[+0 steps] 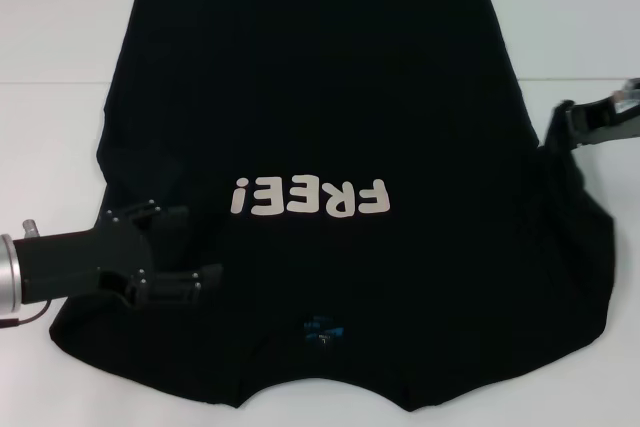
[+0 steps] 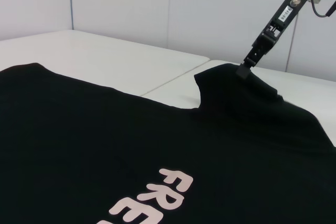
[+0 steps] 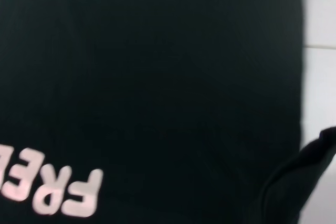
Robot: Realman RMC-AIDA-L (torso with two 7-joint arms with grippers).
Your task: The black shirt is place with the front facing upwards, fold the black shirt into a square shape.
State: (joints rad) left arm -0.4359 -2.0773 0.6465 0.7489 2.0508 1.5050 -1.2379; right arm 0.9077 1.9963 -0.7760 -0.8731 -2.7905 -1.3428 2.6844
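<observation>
Black shirt point(image 1: 320, 117) face-up on white table point(image 1: 50, 37), right tool point(image 2: 245, 69) pinching its sleeve, left tool point(image 1: 190, 247) spread.

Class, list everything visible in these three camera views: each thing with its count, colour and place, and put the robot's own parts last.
black shirt: one, black, spread front-up across the table, collar nearest the robot.
"FREE!" lettering: one, cream, mid-shirt.
neck label: one, blue, at the collar.
table: one, white, under the shirt.
left hand: one, black, over the shirt's left sleeve area.
right hand: one, black, pinching up cloth at the shirt's right edge.
</observation>
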